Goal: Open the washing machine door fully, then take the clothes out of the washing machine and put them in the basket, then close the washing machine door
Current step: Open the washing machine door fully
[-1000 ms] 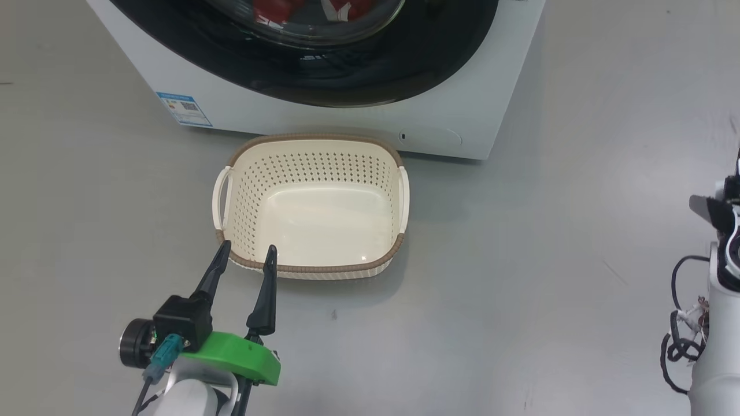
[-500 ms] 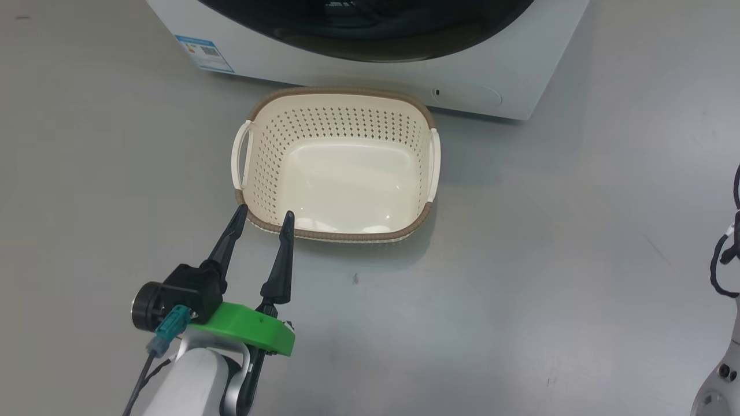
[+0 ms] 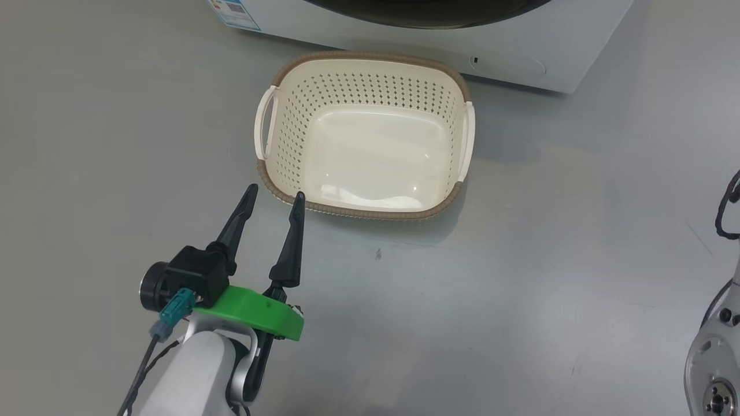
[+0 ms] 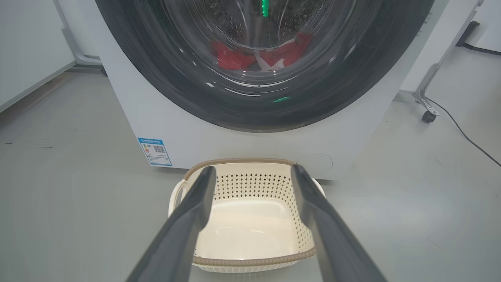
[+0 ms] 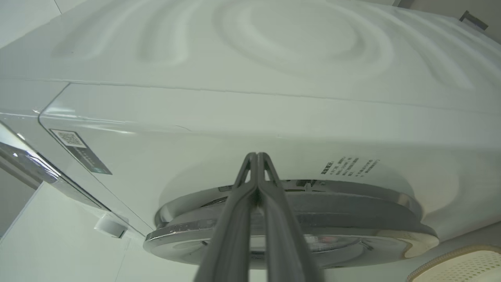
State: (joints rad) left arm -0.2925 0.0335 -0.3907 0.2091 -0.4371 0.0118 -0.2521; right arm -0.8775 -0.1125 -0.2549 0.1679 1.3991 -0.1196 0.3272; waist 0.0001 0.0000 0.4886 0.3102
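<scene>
Here, a blue label (image 4: 154,151) with a square code is sitting low on the left front of the washing machine (image 4: 176,133), its print too small to read. The left pincer (image 3: 276,192) is hanging wide open, holding nothing, its tips just short of the basket (image 3: 370,56). The basket is lying empty on the floor (image 3: 520,260) just before the machine. Red clothes (image 4: 231,59) are showing behind the slightly open door (image 4: 164,78). Open floor is stretching rightward. The right pincer (image 5: 257,156) is pressing shut, empty, pointing at the door's silver edge.
</scene>
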